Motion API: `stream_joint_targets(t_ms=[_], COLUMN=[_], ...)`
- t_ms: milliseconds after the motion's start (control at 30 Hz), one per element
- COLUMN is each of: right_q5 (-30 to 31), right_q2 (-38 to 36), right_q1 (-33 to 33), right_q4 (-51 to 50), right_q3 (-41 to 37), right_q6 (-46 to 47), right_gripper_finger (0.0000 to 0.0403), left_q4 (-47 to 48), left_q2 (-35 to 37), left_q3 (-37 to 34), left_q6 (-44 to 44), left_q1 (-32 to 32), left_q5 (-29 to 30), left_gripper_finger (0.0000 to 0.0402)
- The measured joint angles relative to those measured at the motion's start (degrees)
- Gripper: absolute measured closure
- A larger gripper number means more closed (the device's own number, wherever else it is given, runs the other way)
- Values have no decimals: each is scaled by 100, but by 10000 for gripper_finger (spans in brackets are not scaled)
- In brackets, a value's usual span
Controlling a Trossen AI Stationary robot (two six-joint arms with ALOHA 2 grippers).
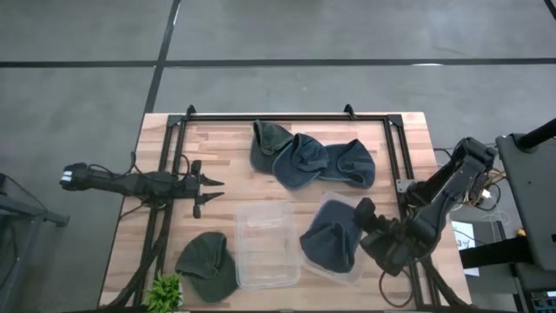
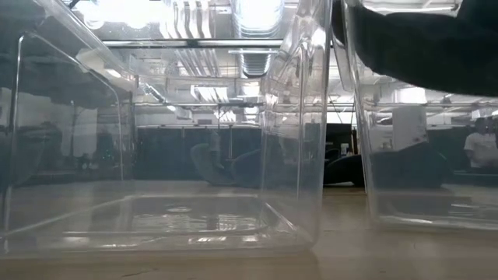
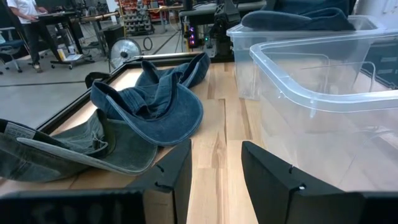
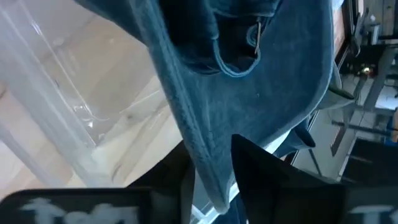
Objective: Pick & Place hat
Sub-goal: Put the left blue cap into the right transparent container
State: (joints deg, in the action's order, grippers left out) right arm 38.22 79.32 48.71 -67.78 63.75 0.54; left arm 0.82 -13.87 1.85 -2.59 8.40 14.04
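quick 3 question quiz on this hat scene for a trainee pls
1. True or false: the right gripper is shut on a blue hat over the right clear bin.
2. How many hats lie grouped at the table's far edge, counting the one at?
3. Multiple choice: the green hat near the plant is (a) in the middle bin, (b) on the table beside it, (c) in the left gripper.

Key: 1 false; 2 three; 3 b.
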Motion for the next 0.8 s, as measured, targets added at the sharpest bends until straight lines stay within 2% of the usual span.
stream_joint_targets(t_ms=[200, 400, 533, 667, 800], right_q5=[311, 702, 653, 176, 98], right_q2=[222, 411, 408, 360, 360], right_q1=[138, 146, 260, 293, 335], right_q4=[-1, -610, -807, -1008, -1419], right_q3=[-127, 103, 349, 637, 996], right_q6=[-43, 976, 1301, 1572, 1979], right_gripper_finger=[258, 226, 207, 197, 192], left_q4=[0, 2, 0, 0, -2], left_q2=[0, 0, 0, 0, 0], left_q3=[0, 0, -1, -2, -2], left_q6=[0, 0, 0, 0, 0], left_q1=[0, 0, 0, 0, 0], left_q5=[0, 0, 0, 0, 0], left_gripper_finger=[268, 268, 268, 268, 268])
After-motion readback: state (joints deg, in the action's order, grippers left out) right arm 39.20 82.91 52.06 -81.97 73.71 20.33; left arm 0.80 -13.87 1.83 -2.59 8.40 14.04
